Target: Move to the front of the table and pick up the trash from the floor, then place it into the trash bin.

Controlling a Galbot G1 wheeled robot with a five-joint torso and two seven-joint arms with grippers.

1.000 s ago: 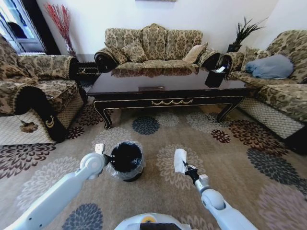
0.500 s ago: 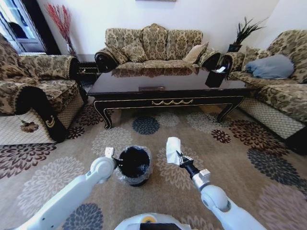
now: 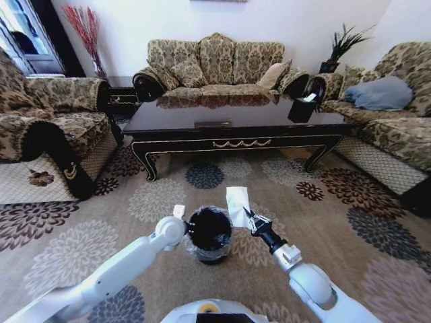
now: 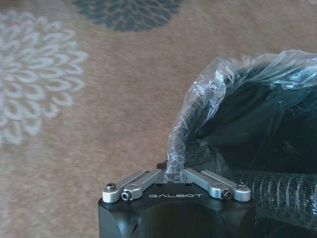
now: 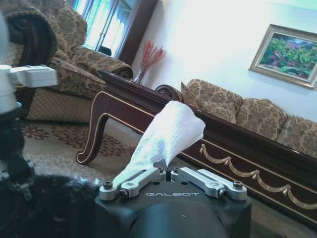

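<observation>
Indoors | floor (image 3: pixel 377 229): flower-medallion carpet | table (image 3: pixel 236 128) ahead | sofas around

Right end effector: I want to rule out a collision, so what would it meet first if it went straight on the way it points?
Probably the table. The right end effector, shut on the trash, faces its ornamented front edge; depth is unclear.

Head cam high, facing table (image 3: pixel 236 131); wrist cams close, sharing bin (image 3: pixel 210 232).
</observation>
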